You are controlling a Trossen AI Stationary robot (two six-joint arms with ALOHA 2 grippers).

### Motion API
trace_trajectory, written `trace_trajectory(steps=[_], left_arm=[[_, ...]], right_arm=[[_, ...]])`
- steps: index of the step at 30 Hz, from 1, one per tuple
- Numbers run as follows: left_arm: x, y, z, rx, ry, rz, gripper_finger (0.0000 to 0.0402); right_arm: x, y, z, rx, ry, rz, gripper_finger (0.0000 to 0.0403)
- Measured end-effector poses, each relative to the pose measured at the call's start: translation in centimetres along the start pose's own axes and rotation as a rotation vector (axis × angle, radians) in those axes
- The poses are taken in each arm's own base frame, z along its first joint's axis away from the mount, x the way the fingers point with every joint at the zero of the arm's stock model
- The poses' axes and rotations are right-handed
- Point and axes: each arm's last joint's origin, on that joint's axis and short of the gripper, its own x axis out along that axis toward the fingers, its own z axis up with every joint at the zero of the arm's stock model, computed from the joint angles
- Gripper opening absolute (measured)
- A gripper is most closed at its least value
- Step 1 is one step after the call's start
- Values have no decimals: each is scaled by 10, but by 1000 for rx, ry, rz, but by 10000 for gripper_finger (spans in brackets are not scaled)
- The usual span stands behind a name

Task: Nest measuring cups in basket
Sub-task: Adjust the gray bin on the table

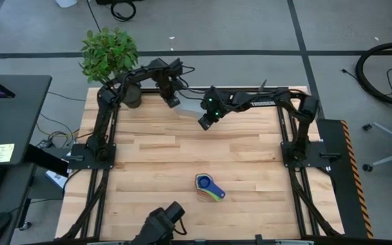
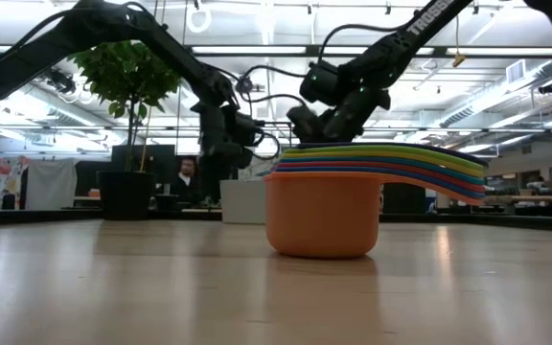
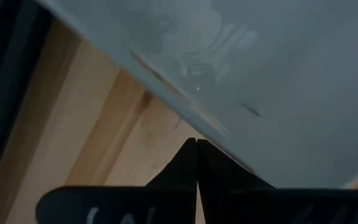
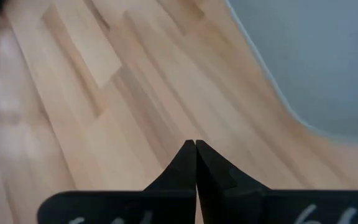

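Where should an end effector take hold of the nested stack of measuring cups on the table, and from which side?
Probably by the fanned handles. In the low view they stick out sideways from the orange bowl as a thin flat band clear of the table, so descending from above and pinching them edge to edge looks easier than spanning the round bowl.

One nested stack of bright plastic measuring cups [image 1: 208, 186] sits near the wooden table's [image 1: 148, 156] front edge; seven coloured layers show in the low view. One pale grey plastic basket [image 1: 190, 106] and one potted green plant [image 1: 111, 58] occupy the far edge.
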Motion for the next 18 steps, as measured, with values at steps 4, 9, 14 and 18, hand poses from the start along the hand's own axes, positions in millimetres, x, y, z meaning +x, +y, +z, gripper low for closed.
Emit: trace_trajectory(steps=[4, 9, 14, 18], left_arm=[[1, -4, 6, 10, -48, -16, 4], [1, -7, 10, 21, -77, -9, 4], [1, -7, 12, 19, -99, -3, 4], [1, -6, 13, 14, -110, 4, 4]], right_arm=[[12, -10, -1, 18, 5, -35, 2], [19, -19, -1, 8, -4, -93, 2], [15, -29, 6, 17, -57, -150, 2], [13, -34, 10, 7, -80, -155, 2]])
